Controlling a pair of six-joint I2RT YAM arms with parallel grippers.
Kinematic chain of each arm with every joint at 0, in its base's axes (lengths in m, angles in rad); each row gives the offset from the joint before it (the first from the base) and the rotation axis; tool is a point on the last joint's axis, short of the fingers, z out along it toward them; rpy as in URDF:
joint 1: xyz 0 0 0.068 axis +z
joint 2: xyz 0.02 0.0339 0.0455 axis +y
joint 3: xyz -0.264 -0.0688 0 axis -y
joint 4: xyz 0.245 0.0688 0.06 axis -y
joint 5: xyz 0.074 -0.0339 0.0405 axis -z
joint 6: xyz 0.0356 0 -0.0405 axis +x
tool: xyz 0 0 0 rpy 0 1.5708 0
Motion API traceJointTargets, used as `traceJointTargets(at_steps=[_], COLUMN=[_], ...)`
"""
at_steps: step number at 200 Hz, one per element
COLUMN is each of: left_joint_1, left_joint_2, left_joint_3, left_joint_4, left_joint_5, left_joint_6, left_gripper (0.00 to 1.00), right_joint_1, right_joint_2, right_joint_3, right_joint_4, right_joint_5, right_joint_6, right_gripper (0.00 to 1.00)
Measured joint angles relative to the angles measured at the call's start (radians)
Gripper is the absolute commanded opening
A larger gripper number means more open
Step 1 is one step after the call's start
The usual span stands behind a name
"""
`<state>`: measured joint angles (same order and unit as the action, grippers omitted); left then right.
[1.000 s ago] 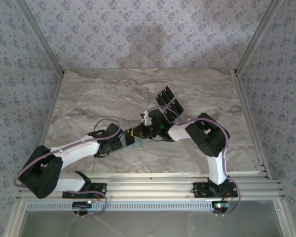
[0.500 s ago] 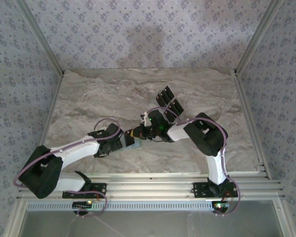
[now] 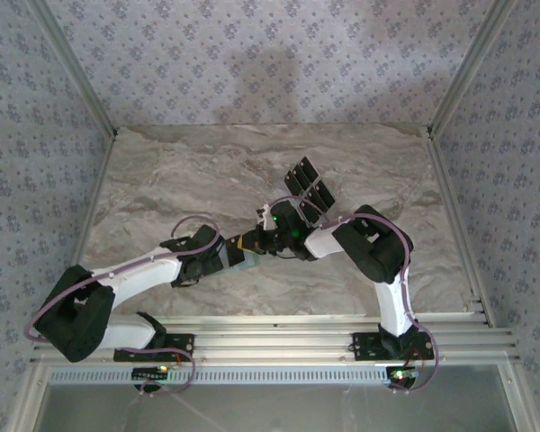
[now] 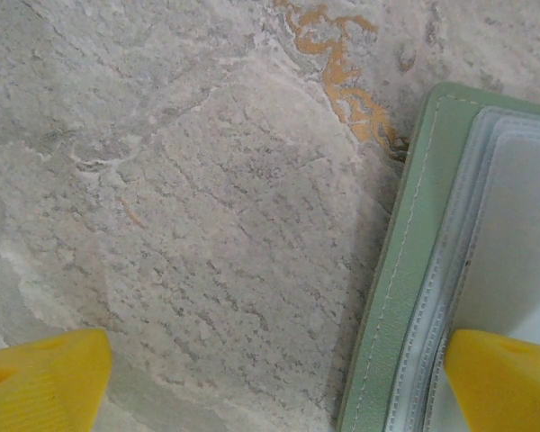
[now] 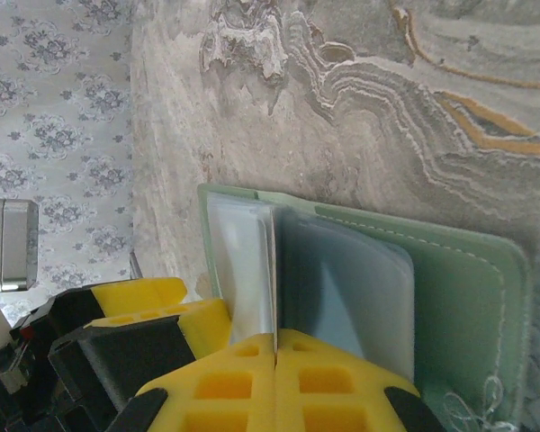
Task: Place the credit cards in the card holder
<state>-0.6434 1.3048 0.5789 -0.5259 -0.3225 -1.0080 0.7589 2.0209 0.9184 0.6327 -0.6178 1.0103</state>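
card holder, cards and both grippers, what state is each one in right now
pale green flat card holder: lying open on the marble table, clear sleeves showing
black credit cards: most loose on the table, outside the holder
left gripper: open wide, one yellow finger over the holder's inside
right gripper: shut on a black card seen edge-on

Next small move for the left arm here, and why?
Probably lower the left gripper and press its finger onto the card holder to pin it. Its jaws stand open with that finger over the holder's inside, while the right gripper is shut on a black card, apparently holding it up.
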Motion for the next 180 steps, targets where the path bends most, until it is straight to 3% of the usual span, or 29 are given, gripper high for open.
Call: traceJointTargets(at_steps=[180], left_joint_1=[0.0], left_joint_2=[-0.001], left_joint_3=[-0.002], left_joint_4=[-0.003], left_joint_5=[-0.009], left_joint_6=[-0.004], left_gripper=[0.96], right_joint_1=[-0.006], right_joint_2=[0.043], right_joint_3=[0.003], right_joint_4=[0.057], right_joint_5=[-0.051], right_joint_6=[0.014], right_gripper=[0.0])
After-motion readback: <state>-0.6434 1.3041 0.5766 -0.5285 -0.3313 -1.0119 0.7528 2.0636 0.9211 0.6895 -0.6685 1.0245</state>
